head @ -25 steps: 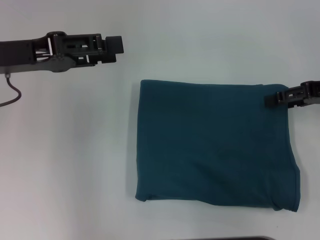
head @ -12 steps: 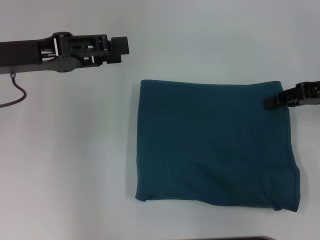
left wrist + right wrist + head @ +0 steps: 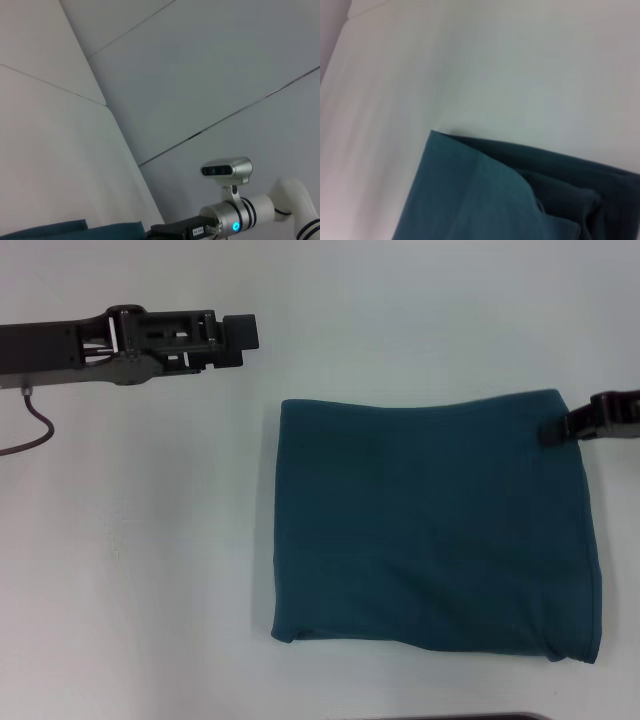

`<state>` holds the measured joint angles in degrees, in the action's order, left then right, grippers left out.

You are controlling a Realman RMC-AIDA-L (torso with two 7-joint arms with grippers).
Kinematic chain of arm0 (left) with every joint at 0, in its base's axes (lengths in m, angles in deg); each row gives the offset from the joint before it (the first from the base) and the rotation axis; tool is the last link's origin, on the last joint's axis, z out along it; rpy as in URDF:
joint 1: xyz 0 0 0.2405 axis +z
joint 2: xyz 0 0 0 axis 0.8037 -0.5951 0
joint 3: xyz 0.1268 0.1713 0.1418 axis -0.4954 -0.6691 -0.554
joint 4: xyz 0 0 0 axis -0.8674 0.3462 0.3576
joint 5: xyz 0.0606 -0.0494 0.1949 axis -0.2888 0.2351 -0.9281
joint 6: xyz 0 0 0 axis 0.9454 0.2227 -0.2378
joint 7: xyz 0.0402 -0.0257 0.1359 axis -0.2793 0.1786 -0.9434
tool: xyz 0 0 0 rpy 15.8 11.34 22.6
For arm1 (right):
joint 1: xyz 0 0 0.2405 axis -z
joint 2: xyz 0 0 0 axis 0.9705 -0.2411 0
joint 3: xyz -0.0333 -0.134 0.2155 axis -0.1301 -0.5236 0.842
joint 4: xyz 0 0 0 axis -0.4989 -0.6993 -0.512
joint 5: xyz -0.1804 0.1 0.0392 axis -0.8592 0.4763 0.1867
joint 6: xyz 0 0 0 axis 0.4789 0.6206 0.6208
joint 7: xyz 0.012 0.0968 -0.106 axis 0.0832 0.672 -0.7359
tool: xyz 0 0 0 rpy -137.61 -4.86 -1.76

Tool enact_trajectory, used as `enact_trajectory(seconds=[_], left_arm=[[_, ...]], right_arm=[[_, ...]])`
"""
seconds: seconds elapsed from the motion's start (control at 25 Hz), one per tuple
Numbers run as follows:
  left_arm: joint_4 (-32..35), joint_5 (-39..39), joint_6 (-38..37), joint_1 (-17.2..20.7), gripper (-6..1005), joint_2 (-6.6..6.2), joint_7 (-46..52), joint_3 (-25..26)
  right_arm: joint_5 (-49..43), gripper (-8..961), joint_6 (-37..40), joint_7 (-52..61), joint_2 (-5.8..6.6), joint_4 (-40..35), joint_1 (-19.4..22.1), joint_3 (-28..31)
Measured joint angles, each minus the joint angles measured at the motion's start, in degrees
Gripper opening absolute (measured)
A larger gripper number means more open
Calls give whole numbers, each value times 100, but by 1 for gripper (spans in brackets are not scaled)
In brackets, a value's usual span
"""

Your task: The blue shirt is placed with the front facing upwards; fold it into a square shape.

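Head view showed the blue shirt [image 3: 435, 525] folded into a near-square on the white table [image 3: 150, 560], with the right gripper [image 3: 562, 428] at its far right corner, where the fabric looked slightly lifted; whether its fingers were clamped could not be told. The left gripper [image 3: 240, 335] hovered well apart, its opening unclear. Judged from this, finishing well meant tugging that corner outward gently, so the layers beneath kept their alignment.

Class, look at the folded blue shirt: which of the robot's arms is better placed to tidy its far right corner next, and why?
The right. The right gripper sits at the far right corner of the blue shirt, where the fabric is slightly lifted. The left gripper hovers over bare table, apart from the shirt's far left corner.
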<state>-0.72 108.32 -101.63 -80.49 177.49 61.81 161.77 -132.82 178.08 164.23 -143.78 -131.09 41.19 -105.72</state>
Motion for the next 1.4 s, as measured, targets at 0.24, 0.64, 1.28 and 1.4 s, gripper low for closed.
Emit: enact_trajectory(seconds=[0.24, 0.64, 1.28, 1.4], left_arm=[[-1, -3, -21, 2, 588, -2, -8, -2], [-1, 19, -31, 9, 587, 40, -52, -5], [5, 41, -44, 2, 588, 52, -86, -10], [9, 41, -44, 2, 588, 51, -127, -8]], right_arm=[[48, 59, 18, 23, 11, -3, -121, 1], [140, 26, -263, 26, 24, -14, -171, 20], [71, 31, -541, 406, 120, 37, -151, -32], [69, 77, -579, 476, 182, 18, -137, -24]])
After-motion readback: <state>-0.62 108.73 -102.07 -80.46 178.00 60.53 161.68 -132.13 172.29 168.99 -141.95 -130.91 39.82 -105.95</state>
